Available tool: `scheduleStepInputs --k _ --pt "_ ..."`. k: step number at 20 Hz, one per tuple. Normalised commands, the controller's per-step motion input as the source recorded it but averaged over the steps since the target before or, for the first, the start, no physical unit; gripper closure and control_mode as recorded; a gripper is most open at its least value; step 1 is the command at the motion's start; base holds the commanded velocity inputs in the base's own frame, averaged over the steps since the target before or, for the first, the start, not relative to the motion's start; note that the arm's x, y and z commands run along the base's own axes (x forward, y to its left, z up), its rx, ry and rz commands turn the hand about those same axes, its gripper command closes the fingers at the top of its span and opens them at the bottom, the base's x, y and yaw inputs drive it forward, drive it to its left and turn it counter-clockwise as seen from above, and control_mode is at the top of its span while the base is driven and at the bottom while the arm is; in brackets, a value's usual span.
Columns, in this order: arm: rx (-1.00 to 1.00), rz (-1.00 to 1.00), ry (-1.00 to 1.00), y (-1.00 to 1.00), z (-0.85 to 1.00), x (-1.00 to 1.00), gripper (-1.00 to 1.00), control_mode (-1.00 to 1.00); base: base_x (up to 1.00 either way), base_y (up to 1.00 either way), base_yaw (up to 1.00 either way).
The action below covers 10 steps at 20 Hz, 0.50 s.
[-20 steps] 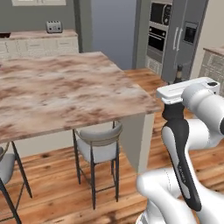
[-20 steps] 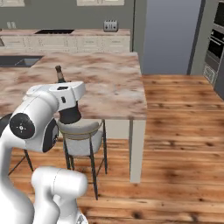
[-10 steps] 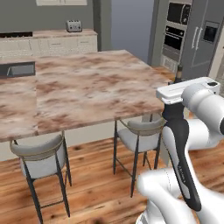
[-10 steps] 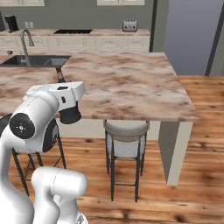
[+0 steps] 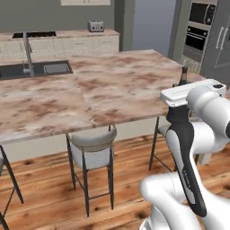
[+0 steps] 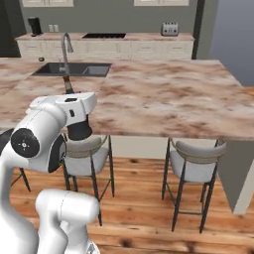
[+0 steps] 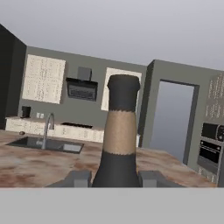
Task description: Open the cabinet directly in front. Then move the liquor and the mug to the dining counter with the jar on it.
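Observation:
The liquor [image 7: 119,144], a dark bottle with a brownish neck band, stands upright between my fingertips, and my gripper [image 7: 111,179] is shut on its body. Its neck pokes up behind my white hand in the left base view [image 5: 183,75] and in the right base view [image 6: 68,85]. Just beyond the hand spreads the dining counter [image 5: 103,90], a wide brown-and-white marble slab [image 6: 168,99]. The mug and the jar are out of view. Whether the task's cabinet is among the far wall cabinets I cannot tell.
A sink [image 5: 36,69] with a tall tap is set into the slab's far left part. Stools [image 5: 92,150] [image 6: 193,163] stand under the near edge on wood floor. Cream wall cabinets [image 7: 43,78] hang on the back wall, and ovens [image 5: 197,27] stand at the right.
The whole picture has shifted, so the base has moved along the counter; the sink and more stools have come into view. The bottle stays in my grip.

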Motion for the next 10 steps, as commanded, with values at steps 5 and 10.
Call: scheduleStepInputs --k 5,10 --pt "0.00 0.00 0.00 0.00 0.00 0.00 1.00 1.00 -0.21 1.00 0.05" --pt "0.00 0.00 0.00 0.00 0.00 0.00 1.00 1.00 -0.15 1.00 0.04"
